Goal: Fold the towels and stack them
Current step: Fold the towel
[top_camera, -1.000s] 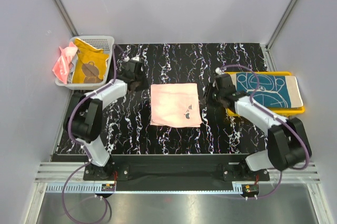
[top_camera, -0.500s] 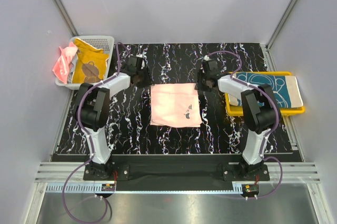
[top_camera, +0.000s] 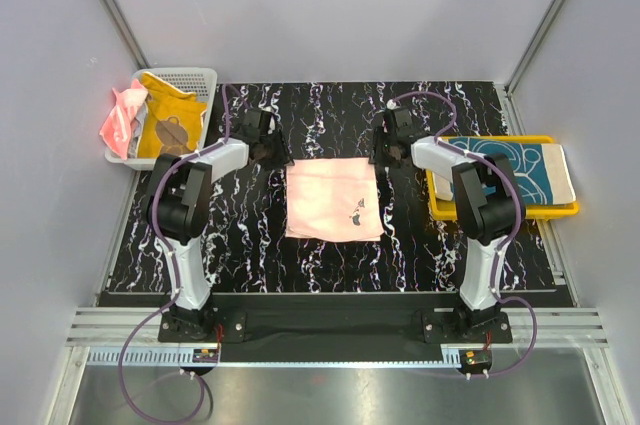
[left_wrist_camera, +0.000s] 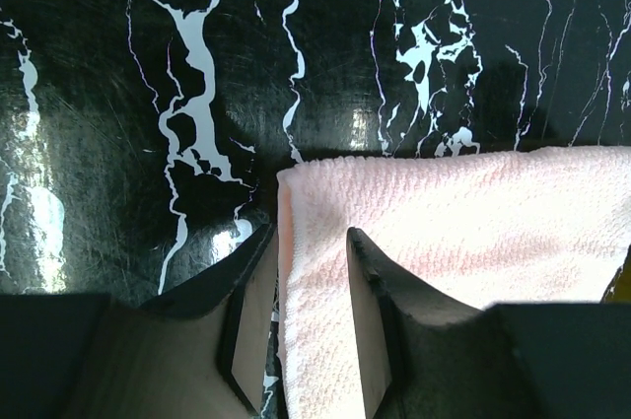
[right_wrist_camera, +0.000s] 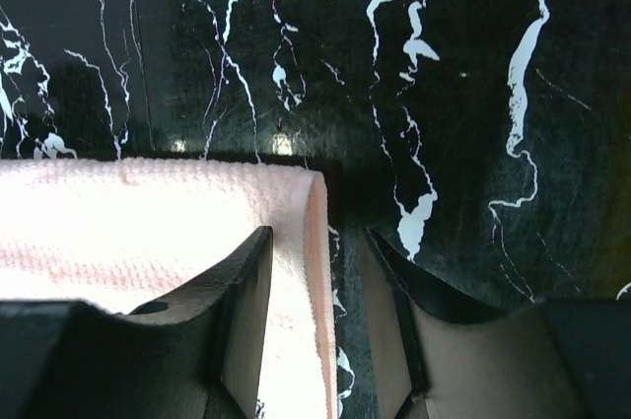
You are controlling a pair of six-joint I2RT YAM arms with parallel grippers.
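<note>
1. Peach towel (top_camera: 335, 198) is laid flat and square at the middle of the table (top_camera: 250, 235); a small dark print is seen near its near right corner.
2. Left gripper (top_camera: 272, 155) is placed low at the towel's far left corner. In the left wrist view its jaws are seen apart, astride the towel's left edge: one finger (left_wrist_camera: 246, 325) over bare table, the other over the cloth. Nothing is clamped.
3. Right gripper (top_camera: 380, 155) is placed at the far right corner. Its jaws are likewise apart, astride the right edge, with one finger (right_wrist_camera: 242, 311) over cloth.
4. Teal towel (top_camera: 505, 170) is seen folded in the tray (top_camera: 505, 211) at right.
5. Bear towel (top_camera: 168, 125) is seen in the basket (top_camera: 180, 73) at far left; pink towel (top_camera: 122, 115) is hung over the basket's left side.
</note>
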